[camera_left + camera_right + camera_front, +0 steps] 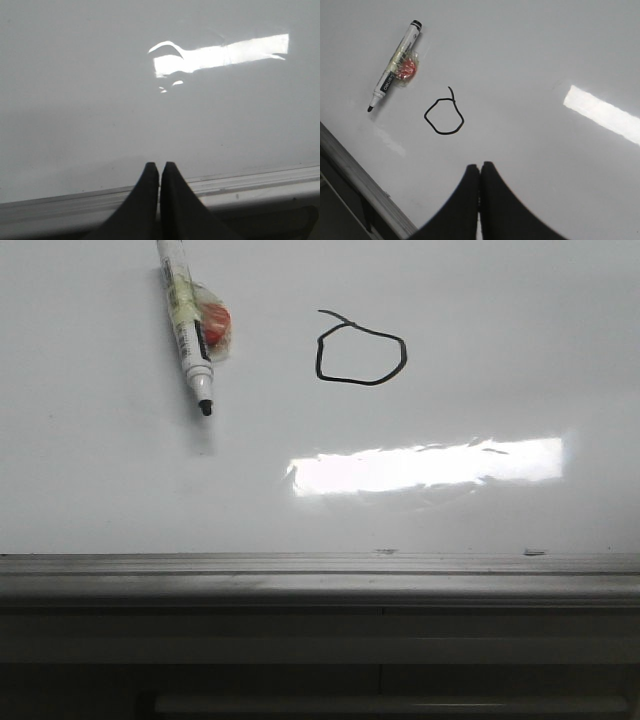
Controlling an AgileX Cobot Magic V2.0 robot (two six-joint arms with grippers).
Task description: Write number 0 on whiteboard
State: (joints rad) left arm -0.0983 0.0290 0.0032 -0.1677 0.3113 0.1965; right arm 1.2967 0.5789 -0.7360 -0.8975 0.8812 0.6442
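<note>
The number 0 (pixel 360 352) is a black angular marker loop with a short tail, drawn on the whiteboard (pixel 480 350). It also shows in the right wrist view (pixel 444 116). A white marker (pixel 187 325) with a black tip and orange-red tape lies uncapped on the board left of the loop, also seen in the right wrist view (pixel 395 64). My right gripper (pixel 480 166) is shut and empty above the board, apart from the loop. My left gripper (pixel 159 165) is shut and empty over the board's near edge. Neither gripper shows in the front view.
The grey metal edge rail (pixel 320 575) runs along the board's near side; it also shows in the left wrist view (pixel 260 177) and the right wrist view (pixel 355 175). A bright rectangular glare (pixel 430 465) lies on the board.
</note>
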